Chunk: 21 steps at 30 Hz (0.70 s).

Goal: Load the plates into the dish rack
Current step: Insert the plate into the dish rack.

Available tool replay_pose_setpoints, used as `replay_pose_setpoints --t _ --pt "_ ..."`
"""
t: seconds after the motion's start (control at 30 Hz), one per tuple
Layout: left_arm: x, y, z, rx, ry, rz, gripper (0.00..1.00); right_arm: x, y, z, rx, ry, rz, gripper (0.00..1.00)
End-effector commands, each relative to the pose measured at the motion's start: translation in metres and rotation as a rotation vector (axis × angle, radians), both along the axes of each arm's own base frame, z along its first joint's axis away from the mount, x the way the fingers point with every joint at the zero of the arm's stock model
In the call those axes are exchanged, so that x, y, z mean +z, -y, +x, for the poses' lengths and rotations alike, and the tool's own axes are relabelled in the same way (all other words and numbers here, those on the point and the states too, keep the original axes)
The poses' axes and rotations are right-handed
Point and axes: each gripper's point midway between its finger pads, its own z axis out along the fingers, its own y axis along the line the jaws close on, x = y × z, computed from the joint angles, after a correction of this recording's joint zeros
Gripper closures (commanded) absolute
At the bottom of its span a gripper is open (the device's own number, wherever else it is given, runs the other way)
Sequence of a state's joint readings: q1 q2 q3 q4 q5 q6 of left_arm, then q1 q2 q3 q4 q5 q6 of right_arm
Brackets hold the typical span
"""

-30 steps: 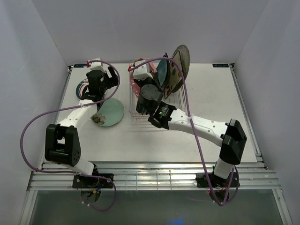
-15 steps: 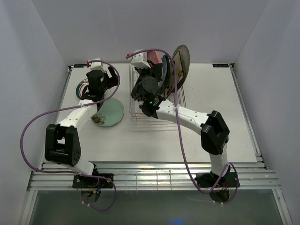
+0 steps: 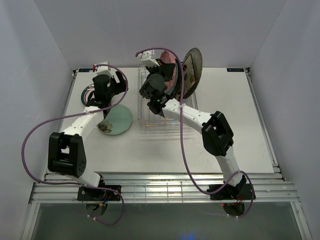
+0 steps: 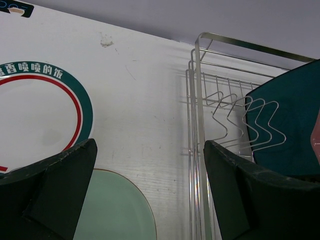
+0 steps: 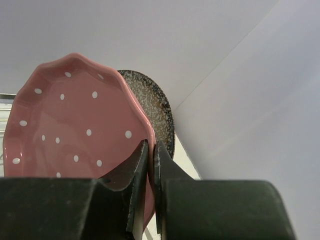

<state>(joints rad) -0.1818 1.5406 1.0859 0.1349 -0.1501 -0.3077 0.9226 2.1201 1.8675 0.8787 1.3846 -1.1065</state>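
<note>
White table [image 3: 235, 125], plain walls. We see the right gripper [image 5: 151, 155] pinched tight on the rim of the pink dotted plate [image 5: 75, 120], upright over the dish rack [image 3: 150, 122]; left gripper [image 4: 150, 185] gapes wide above the mint plate [image 4: 115, 210].

Pink scalloped plate with white dots [image 5: 75, 125]: glazed ceramic by its look, smooth, with the soft sheen you see across its face.
Speckled grey round plate [image 5: 152, 107]: mottled glaze, duller and grainier to your eye.
Teal square plate [image 4: 292, 115]: smooth, low sheen.
Silver wire dish rack [image 4: 220, 107]: bright, polished metal wire.
White round plate with teal and red rim [image 4: 35, 120]: smooth and glossy.
Mint round plate [image 4: 117, 210]: smooth, satin glaze.
White table top [image 4: 145, 90]: matt and finely grained; you will note small scuffs.
Fingers [image 4: 60, 190] of the left gripper [image 4: 150, 155]: black, matt, rough-textured plastic.
Fingers [image 5: 137, 170] of the right gripper [image 5: 151, 145]: black, matt plastic, smoother.
White arm casing [image 3: 82, 125]: smooth plastic, slight gloss.
</note>
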Motion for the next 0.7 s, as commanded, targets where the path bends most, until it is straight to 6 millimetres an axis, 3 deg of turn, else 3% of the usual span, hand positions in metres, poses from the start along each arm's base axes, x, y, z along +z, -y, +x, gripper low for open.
replay_pose_setpoints --t 0.0,0.67 --pt "0.016 0.000 -0.004 -0.011 0.035 -0.009 0.02 0.056 0.007 0.003 0.054 0.168 0.149 0.92" --pt "0.016 0.001 -0.004 -0.016 0.036 -0.010 0.02 0.014 0.004 0.054 0.040 0.097 0.085 0.92"
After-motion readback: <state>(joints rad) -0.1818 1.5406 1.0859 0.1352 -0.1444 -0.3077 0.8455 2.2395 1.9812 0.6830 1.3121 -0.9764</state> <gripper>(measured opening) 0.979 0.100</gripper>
